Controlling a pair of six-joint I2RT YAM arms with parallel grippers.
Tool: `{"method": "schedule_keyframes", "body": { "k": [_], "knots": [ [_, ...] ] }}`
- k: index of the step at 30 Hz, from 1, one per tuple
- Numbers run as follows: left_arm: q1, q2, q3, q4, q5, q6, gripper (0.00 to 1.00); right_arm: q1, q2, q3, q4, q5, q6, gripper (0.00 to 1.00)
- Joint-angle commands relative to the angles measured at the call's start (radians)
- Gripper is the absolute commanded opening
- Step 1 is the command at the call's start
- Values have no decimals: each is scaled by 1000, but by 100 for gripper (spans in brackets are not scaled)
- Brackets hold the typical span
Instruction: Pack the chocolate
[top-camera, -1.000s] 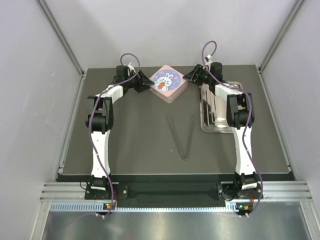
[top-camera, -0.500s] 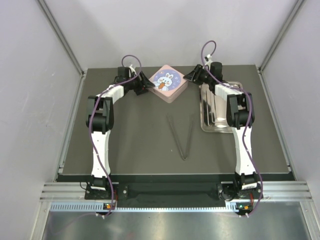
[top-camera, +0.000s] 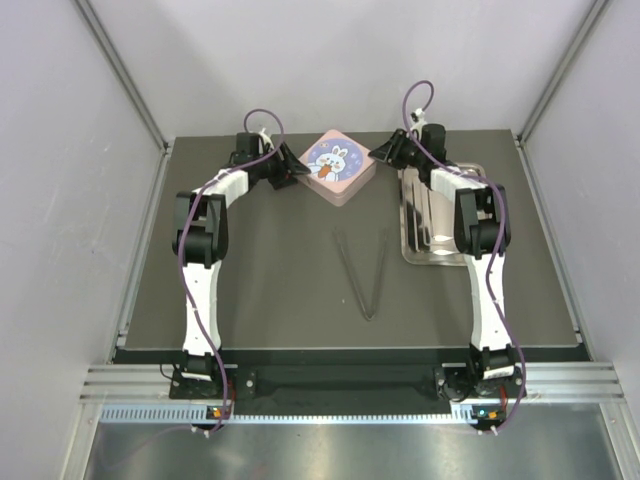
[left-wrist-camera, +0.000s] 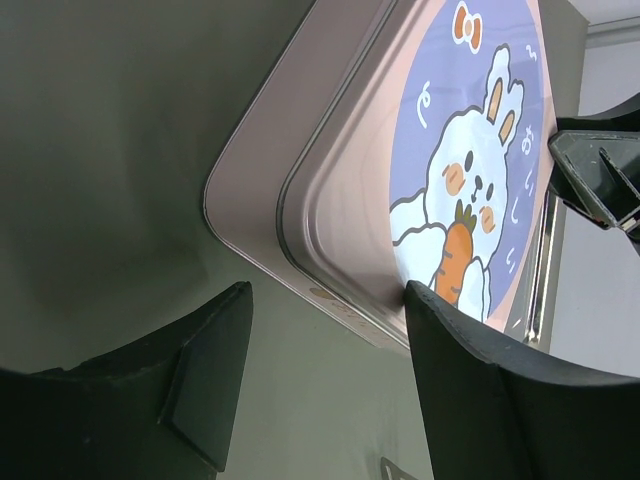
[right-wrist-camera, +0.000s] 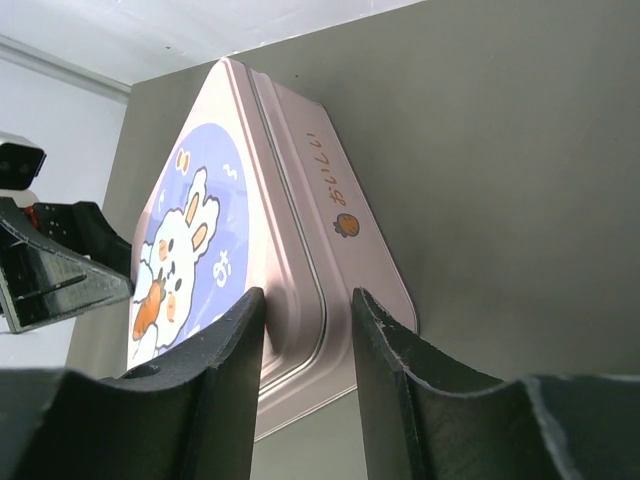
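Nearest on the counter (top-camera: 270, 300): tongs (top-camera: 366, 285) lying flat at frame centre, untouched. To their right is a metal tray (top-camera: 425, 252), partly under the right arm, contents not readable. Farthest, at upper centre, is the pink box (top-camera: 338, 168), lid on and rabbit face up. The left hand (top-camera: 293, 172) is at its left corner and the right hand (top-camera: 381, 152) at its right corner.

Chocolate: none visible in any view. It may be under the lid or hidden in the tray; cannot tell which.

Left hand: jaws apart with the box corner between them. A strip of bare counter shows between one of the fingers (left-wrist-camera: 215, 380) and the box wall, so no grip.

Right hand: straddles the opposite corner, one finger over the lid face and one along the side wall. The gap is narrow. Cannot tell whether they clamp the corner or only bracket it.

Risks (judgement):
- Any hold is on the corners only. If one hand closes first, the box may pivot or skid across the counter.
- If the right hand bites the base along with the lid, the lid will not lift and the whole box comes up. Tipped, it could spill whatever is inside.

View notes: the overhead view gives the layout, tongs and tray, but the wrists hide the fingertips. The wrist views give finger-to-box clearance, and each catches the other hand beyond the box.
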Motion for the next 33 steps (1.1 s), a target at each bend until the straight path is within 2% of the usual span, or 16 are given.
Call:
{"method": "schedule_keyframes", "body": {
  "k": [1, 6, 9, 11, 15, 22, 26, 33],
  "knots": [
    [5, -72, 35, 13, -20, -4, 67, -2, -55, -31, -15, 26, -44, 33],
    [5, -106, 23, 7, -68, -4, 66, -8, -60, -69, -3, 31, -44, 32],
    [5, -116, 33, 11, -89, 1, 65, -7, -71, -92, 8, 28, -47, 34],
    [5, -89, 61, 7, -74, -2, 60, -7, -81, -112, 23, 26, -44, 38],
    [4, -54, 90, 17, -23, -24, 55, -7, -90, -134, 40, 25, -37, 38],
    [-1, -40, 87, 33, -5, -27, 55, -8, -109, -166, 69, 14, -34, 38],
    [-1, -35, 85, 25, -6, -28, 51, -8, -124, -192, 101, -8, -25, 42],
    [-2, -64, 69, 25, -12, -25, 51, -10, -149, -217, 106, -15, -36, 45]
  ]
}}
